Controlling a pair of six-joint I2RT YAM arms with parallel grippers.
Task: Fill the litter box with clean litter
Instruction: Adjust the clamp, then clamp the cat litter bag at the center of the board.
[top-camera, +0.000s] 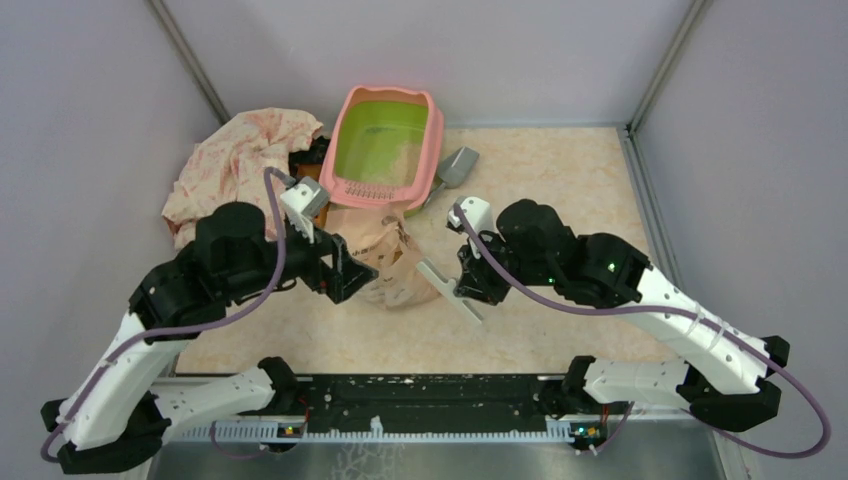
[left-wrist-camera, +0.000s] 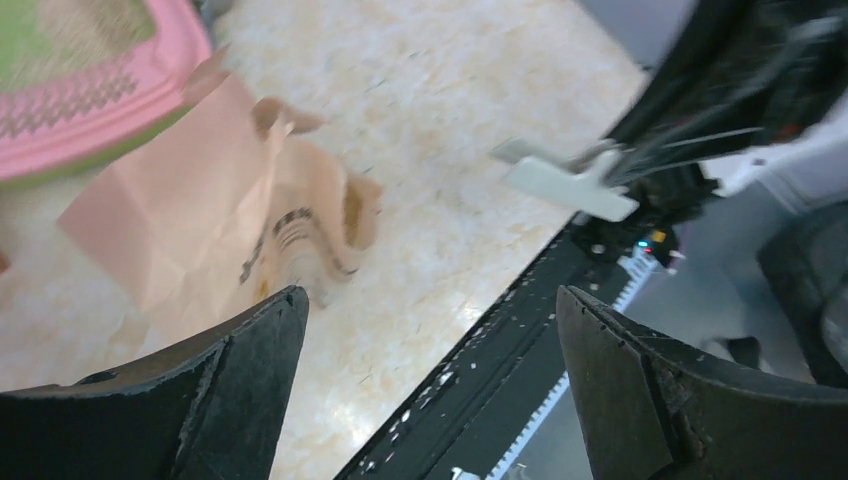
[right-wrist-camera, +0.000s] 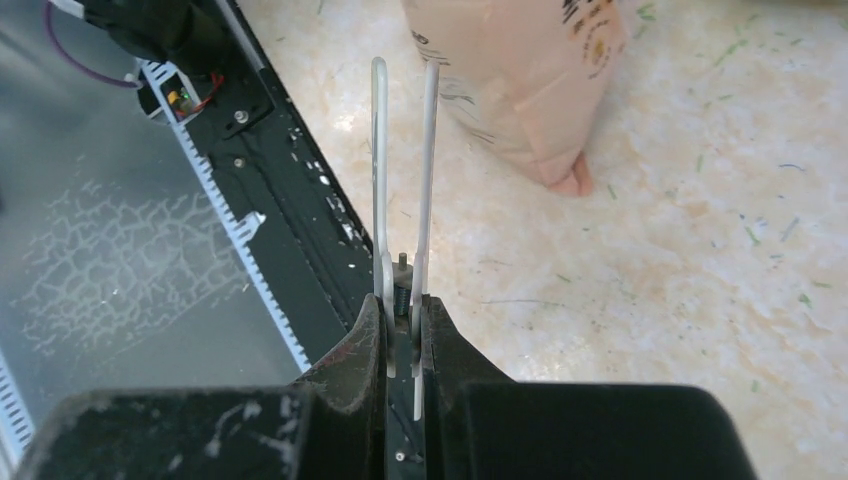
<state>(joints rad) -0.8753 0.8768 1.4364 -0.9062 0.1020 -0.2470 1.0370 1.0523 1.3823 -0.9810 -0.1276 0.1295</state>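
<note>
Just past the black rail (top-camera: 430, 395), on the right, the right gripper (right-wrist-camera: 405, 320) is clamped tight on a white spring clip (left-wrist-camera: 570, 188), whose long arms stick out ahead of the fingers. To the left at much the same depth, the left gripper (left-wrist-camera: 430, 310) hangs with its jaws spread wide and nothing between them, just left of the peach bag (top-camera: 385, 250).

The bag lies slumped on the table (top-camera: 560, 190) between the two grippers. One corner points toward the arms and the far end rests against the near wall of the litter box (top-camera: 375, 193). The box stands at the far middle. A thin pale patch of clean litter (top-camera: 397, 155) shows on its green floor, with much green bare, so the filling looks only partly done. A silver scoop (top-camera: 457, 167) sits just right of the box and a flowered cloth (top-camera: 245, 160) lies to its left.

The step in hand seems to be taking hold of the bag to tip it:
- Which end is the mouth I cannot tell, so check that first.
- Pinch the closed end, with both layers well inside the jaws.
- Raise it slowly, so the open end slides over the pink wall and not under it.
- Keep the clip off to the right, clear of the pour.
- Tilt gently, because the fine granules will run fast
</note>
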